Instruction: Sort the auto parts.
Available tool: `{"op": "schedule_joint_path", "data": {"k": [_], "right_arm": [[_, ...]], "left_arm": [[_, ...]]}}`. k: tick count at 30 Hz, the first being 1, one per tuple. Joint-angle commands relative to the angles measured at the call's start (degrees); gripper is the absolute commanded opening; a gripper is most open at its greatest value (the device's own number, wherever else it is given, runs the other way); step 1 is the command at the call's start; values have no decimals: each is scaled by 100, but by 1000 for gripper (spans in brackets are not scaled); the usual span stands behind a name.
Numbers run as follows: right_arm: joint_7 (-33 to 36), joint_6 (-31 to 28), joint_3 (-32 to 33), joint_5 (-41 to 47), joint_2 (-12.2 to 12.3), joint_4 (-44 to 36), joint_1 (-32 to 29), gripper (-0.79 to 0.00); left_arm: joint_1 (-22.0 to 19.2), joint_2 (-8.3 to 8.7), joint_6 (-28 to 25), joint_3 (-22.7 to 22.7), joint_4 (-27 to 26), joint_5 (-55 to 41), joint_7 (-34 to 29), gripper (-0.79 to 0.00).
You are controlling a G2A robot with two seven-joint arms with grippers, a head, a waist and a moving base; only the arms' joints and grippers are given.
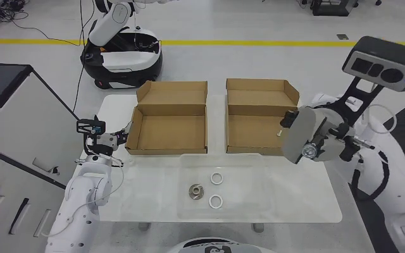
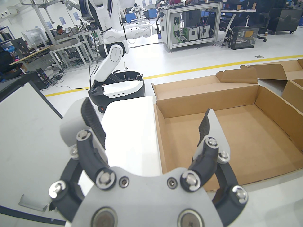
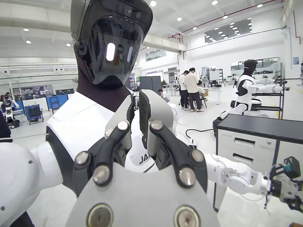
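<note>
Top view: a far white ring [image 1: 216,178], a near white ring [image 1: 216,202] and a grey metal hub [image 1: 197,191] lie off the left box's [image 1: 167,152] front right corner, with open table [image 1: 278,190] around them. The left gripper [image 2: 147,106], spread wide, sits just beside that box's left wall. The right gripper [image 3: 138,95], well to that box's right, pinches a small metal spring [image 3: 135,102].

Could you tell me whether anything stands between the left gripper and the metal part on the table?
Only the left cardboard box's front-left corner, beside the left gripper; nothing else visible before the metal part.
</note>
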Motion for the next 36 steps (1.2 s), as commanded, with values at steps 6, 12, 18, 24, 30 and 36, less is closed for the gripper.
{"op": "schedule_joint_path", "data": {"k": [6,12,18,24,30,36], "right_arm": [[305,296,106,-282,-71,79,73,-785],[450,441,172,-524,-132,102,84,-785],[401,392,162,-373,-182,62,47,-785],[401,392,162,-373,-182,62,47,-785],[401,392,162,-373,-182,62,47,-785],[446,981,517,-962,-115,123,-165,-785]], "left_arm": [[0,0,0,0,0,0,0,0],[0,0,0,0,0,0,0,0],[0,0,0,0,0,0,0,0],[0,0,0,0,0,0,0,0],[0,0,0,0,0,0,0,0],[0,0,0,0,0,0,0,0]]}}
